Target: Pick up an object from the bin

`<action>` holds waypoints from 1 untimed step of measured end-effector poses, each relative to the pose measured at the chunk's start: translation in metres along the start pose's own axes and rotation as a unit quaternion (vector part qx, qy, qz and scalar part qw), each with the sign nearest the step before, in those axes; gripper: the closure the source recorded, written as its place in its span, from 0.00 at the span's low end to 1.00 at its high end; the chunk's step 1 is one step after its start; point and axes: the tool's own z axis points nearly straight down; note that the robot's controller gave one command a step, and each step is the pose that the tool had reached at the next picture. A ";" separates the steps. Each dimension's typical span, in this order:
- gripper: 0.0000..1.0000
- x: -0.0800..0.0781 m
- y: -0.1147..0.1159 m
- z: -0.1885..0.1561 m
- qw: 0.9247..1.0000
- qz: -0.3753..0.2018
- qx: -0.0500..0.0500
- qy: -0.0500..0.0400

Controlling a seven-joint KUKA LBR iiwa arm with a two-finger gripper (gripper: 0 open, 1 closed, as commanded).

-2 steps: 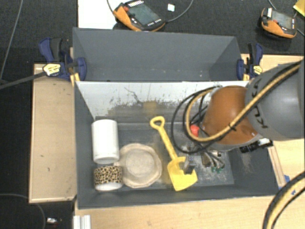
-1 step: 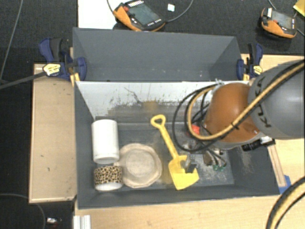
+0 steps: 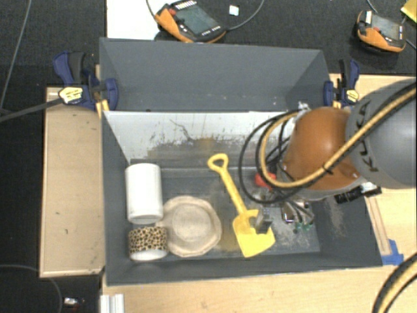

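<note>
At the right front of the bin, low over the floor: the pincer. Only a dark tip of it shows, poking out from under the wrist. Whether it is apart or together I cannot tell; the wrist's orange cover and a tangle of black cables hide most of it from where I stand.

The dark tip sits right against the right edge of the yellow shovel, at the top of the blade where the handle joins. Whether it touches or merely overlaps the blade I cannot tell. Some small metal and green parts show just right of the tip, too fine to make out.

Shovel: lies flat on the bin floor, centre-front. Loop handle points to the back left, blade to the front right. Blade's right shoulder is partly covered by the tip.

Arm: comes in from the right over the bin's rim, grey body cut off at the edge, wrist bent down into the bin.

Other contents, all well to the left of the pincer:
- white cylinder, on its side, along the left wall.
- leopard-print tape roll, just in front of the cylinder.
- beige round dish, touching the roll's right side, near the shovel's handle.
</note>
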 end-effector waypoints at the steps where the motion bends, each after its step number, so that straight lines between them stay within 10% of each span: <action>1: 1.00 -0.002 0.000 -0.016 1.000 0.000 0.000 -0.003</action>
